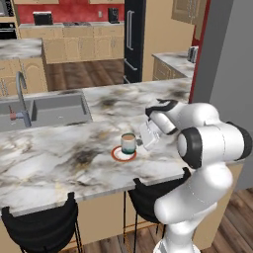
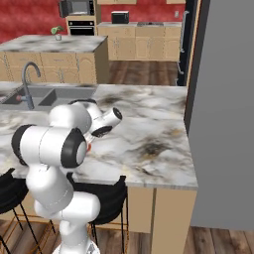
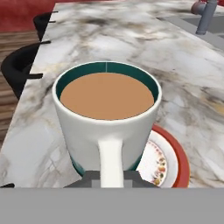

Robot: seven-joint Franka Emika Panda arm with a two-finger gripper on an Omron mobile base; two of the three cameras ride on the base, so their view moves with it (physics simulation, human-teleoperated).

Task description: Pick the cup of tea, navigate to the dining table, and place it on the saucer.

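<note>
Marble desk (image 1: 59,163) with black bar stools (image 1: 42,227) along its near edge carries the orange-rimmed saucer (image 1: 123,154), near the sink (image 1: 49,108). Held just above the saucer is the cup of tea (image 1: 128,143), upright and full. End effector (image 3: 111,178) is closed on the cup's handle.

Upper left of my left base view: a red wall (image 1: 74,10) behind tan cabinets (image 1: 79,44), a black fridge (image 1: 133,39) at top centre, wood floor (image 1: 84,74) below.

no readable text, labels, brands or numbers anywhere. cup of tea (image 3: 106,127) right at the jaws is unmarked. saucer (image 3: 168,159) under it has only a tiny coloured pattern, no lettering.
</note>
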